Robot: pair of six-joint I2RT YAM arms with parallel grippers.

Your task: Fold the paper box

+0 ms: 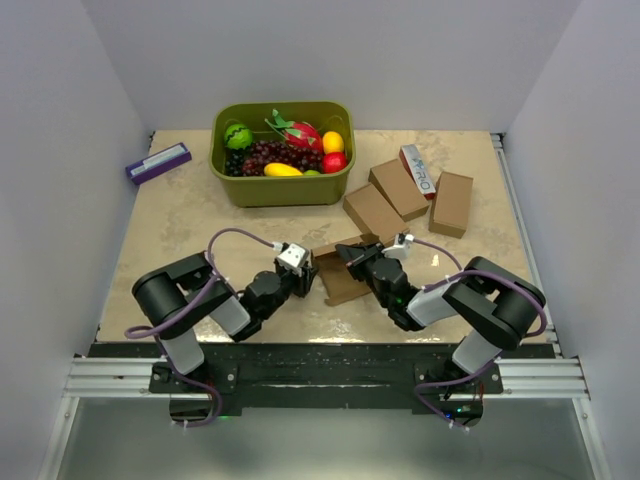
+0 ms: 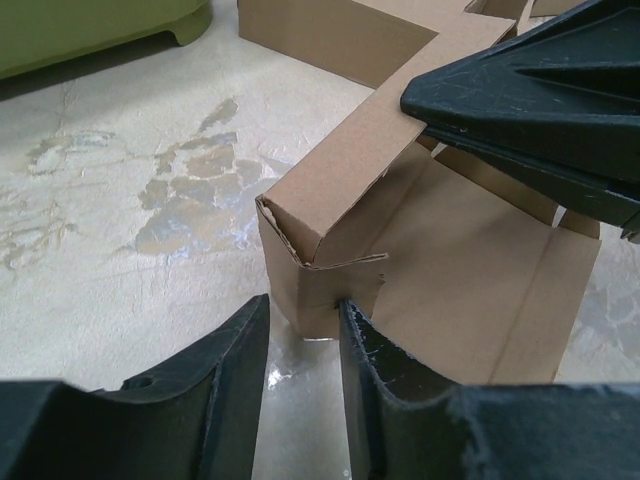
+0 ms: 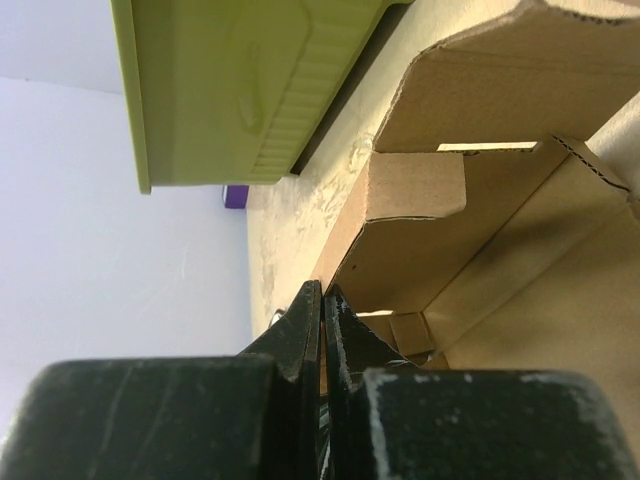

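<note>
The paper box is an open brown cardboard carton lying between the two arms near the table's front. In the left wrist view the paper box has one wall standing and a torn corner flap. My left gripper is open, its jaws a narrow gap apart around that corner, and the right finger touches the cardboard. My right gripper is shut on the thin upper wall of the paper box. From the left wrist its black fingers show clamped on that wall.
A green basket of fruit stands at the back centre. A purple-and-white box lies back left. Three brown cartons and a white-and-red carton sit back right.
</note>
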